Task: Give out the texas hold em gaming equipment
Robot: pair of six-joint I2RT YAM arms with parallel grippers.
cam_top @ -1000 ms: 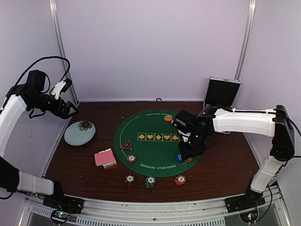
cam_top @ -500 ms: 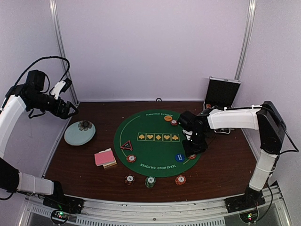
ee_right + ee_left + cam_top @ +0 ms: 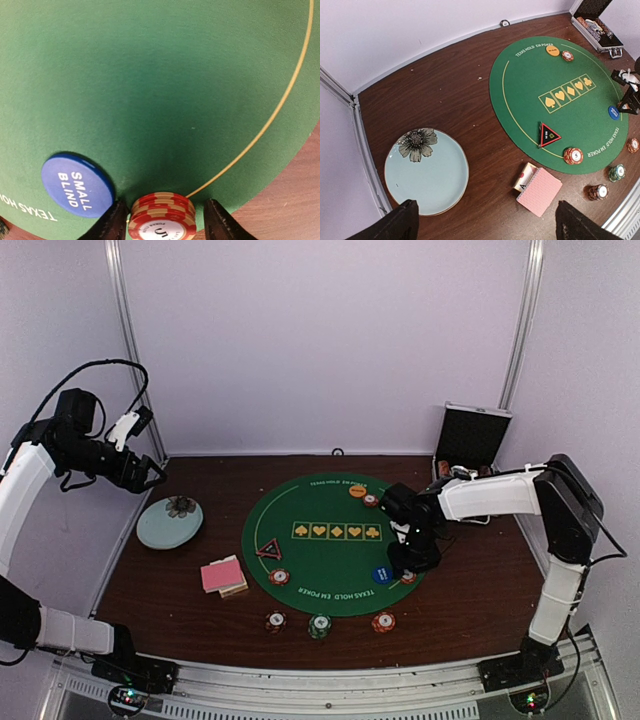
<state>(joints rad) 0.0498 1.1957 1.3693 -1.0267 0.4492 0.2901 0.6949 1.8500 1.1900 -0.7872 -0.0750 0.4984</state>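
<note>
Red chip stack (image 3: 161,223), loose inside right gripper (image 3: 163,216)

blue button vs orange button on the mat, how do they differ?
Blue button reads SMALL BLIND; text on the orange button is unreadable. Blue lies near-right on the green mat, orange at its far edge. Both are flat round discs lying on it.

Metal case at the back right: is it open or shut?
Open: the metal case has its lid standing upright, black lining showing.
</note>
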